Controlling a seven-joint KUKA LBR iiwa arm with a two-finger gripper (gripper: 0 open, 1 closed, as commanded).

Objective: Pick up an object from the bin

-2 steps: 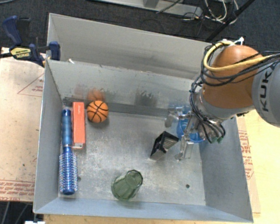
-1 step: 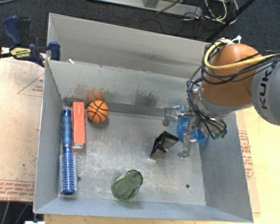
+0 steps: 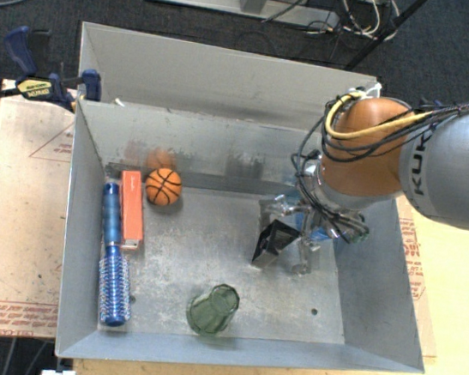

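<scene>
While we are reading the bin [image 3: 194, 350] from its near wall, we are noting a green crumpled lump [image 3: 213, 309], then a blue bristled brush [image 3: 113, 261] and an orange bar [image 3: 132, 209] along the left wall. Farther in, the hand [image 3: 288, 252] is hanging low over a black angular piece [image 3: 274, 238] right of centre; we cannot tell whether it is spread or pressed together. We are advising centring on that piece before closing. A small orange ball [image 3: 163, 187] is resting by the far wall.
</scene>
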